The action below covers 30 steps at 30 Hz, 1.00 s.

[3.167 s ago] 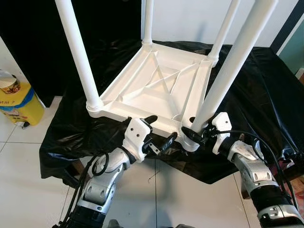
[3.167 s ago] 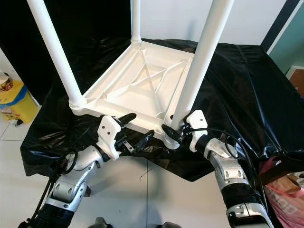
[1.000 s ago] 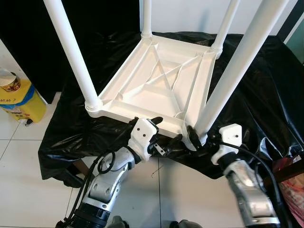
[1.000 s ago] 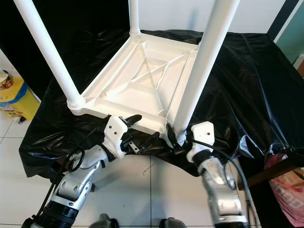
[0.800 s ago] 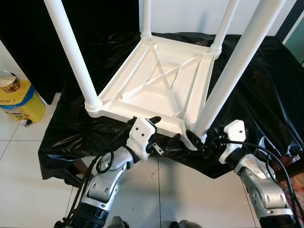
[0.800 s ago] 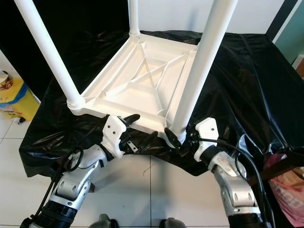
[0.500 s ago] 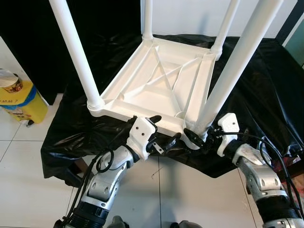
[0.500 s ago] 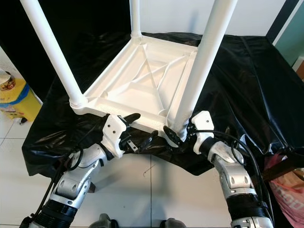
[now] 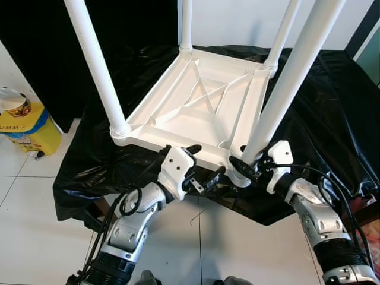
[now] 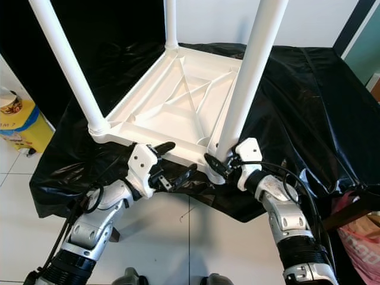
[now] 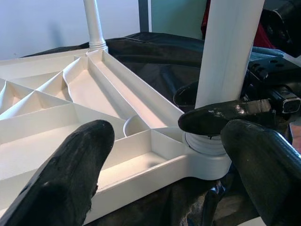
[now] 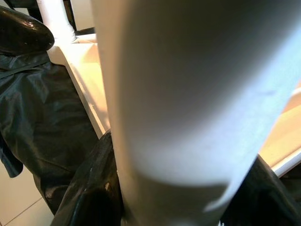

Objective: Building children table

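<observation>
black letters, partly cut off, reading roughly "umma 7", stand on the yellow container [image 9: 28, 129].

A white table [image 9: 196, 107] lies upside down on a black sheet [image 9: 320, 119], legs up. The right gripper [image 9: 244, 168] clasps the near leg [image 9: 285, 95] at its base. The left gripper [image 9: 200, 163] straddles the table's near edge, fingers apart.
</observation>
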Available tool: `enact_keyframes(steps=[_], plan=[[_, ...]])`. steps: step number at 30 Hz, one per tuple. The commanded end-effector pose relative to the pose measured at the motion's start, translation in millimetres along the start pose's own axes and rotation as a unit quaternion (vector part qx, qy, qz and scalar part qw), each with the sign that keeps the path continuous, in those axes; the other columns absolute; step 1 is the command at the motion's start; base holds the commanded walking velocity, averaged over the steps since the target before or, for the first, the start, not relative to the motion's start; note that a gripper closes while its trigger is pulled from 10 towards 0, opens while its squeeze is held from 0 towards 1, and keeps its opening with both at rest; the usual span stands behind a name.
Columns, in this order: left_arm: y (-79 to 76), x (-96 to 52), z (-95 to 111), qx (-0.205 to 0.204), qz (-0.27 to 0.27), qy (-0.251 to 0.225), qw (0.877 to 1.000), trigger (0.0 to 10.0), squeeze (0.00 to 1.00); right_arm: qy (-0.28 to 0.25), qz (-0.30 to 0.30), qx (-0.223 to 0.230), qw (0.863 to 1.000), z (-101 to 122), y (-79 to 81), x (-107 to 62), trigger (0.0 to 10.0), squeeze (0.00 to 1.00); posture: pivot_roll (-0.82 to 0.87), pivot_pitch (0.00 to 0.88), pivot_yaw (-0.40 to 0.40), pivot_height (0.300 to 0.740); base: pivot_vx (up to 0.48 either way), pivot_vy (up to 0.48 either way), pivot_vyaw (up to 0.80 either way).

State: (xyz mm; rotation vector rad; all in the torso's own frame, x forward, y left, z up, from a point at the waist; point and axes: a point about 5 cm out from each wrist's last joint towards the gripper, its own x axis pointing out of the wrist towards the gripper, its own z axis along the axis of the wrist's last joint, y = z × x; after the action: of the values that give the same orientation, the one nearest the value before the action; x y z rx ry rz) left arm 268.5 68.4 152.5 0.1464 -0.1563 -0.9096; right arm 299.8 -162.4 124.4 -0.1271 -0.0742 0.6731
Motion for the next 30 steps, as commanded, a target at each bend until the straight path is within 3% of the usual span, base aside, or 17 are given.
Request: enact_keyframes(steps=[1, 10, 14, 18, 19, 22, 26, 29, 30], plan=[[-2.7, 0.6, -1, -0.002, -0.004, -0.002, 1.000, 10.0, 0.00, 0.023, 0.001, -0.011, 1.000, -9, 4.8, -2.0, 10.0, 0.00, -0.01, 0.038, -0.042, 0.740, 0.000, 0.000, 0.00], [-2.1, 0.7, -1, -0.002, -0.004, -0.002, 1.000, 10.0, 0.00, 0.012, -0.009, 0.000, 1.000, -9, 8.5, -0.9, 10.0, 0.00, -0.01, 0.041, -0.041, 0.740, 0.000, 0.000, 0.00], [-2.0, 1.5, -1, -0.005, -0.003, -0.002, 1.000, 10.0, 0.00, 0.040, -0.097, -0.016, 0.994, -16, 26.0, 3.1, 10.0, 0.00, -0.02, 0.052, -0.038, 0.740, 0.000, 0.000, 0.00], [-2.3, 1.7, -1, -0.004, -0.004, -0.001, 1.000, 10.0, 0.00, 0.041, -0.128, -0.009, 0.991, -16, 28.4, 3.1, 10.0, 0.00, -0.02, 0.054, -0.037, 0.740, 0.000, 0.000, 0.00], [-2.5, 1.8, -1, -0.003, -0.005, 0.000, 1.000, 10.0, 0.00, 0.043, -0.163, 0.001, 0.986, -17, 28.8, 2.3, 10.0, 0.00, -0.02, 0.055, -0.037, 0.740, 0.000, 0.000, 0.00], [-2.7, 1.9, -1, -0.003, -0.005, -0.001, 1.000, 10.0, 0.00, 0.043, -0.192, 0.008, 0.980, -18, 28.8, 1.3, 10.0, 0.00, -0.02, 0.057, -0.036, 0.740, 0.000, 0.000, 0.00], [-3.5, 1.9, -1, -0.005, -0.007, 0.000, 1.000, 10.0, 0.00, 0.050, -0.278, 0.027, 0.959, -21, 32.1, -2.5, 10.0, 0.00, -0.03, 0.063, -0.034, 0.740, 0.000, 0.000, 0.00], [-3.7, 2.0, -1, -0.005, -0.007, 0.000, 1.000, 10.0, 0.00, 0.050, -0.295, 0.029, 0.954, -21, 33.5, -3.4, 10.0, 0.00, -0.03, 0.065, -0.034, 0.740, 0.000, 0.000, 0.00], [-4.2, 2.5, -1, -0.006, -0.008, -0.001, 1.000, 10.0, 0.00, 0.054, -0.322, 0.038, 0.944, -22, 36.9, -4.4, 10.0, 0.00, -0.03, 0.066, -0.034, 0.740, 0.000, 0.000, 0.00]])
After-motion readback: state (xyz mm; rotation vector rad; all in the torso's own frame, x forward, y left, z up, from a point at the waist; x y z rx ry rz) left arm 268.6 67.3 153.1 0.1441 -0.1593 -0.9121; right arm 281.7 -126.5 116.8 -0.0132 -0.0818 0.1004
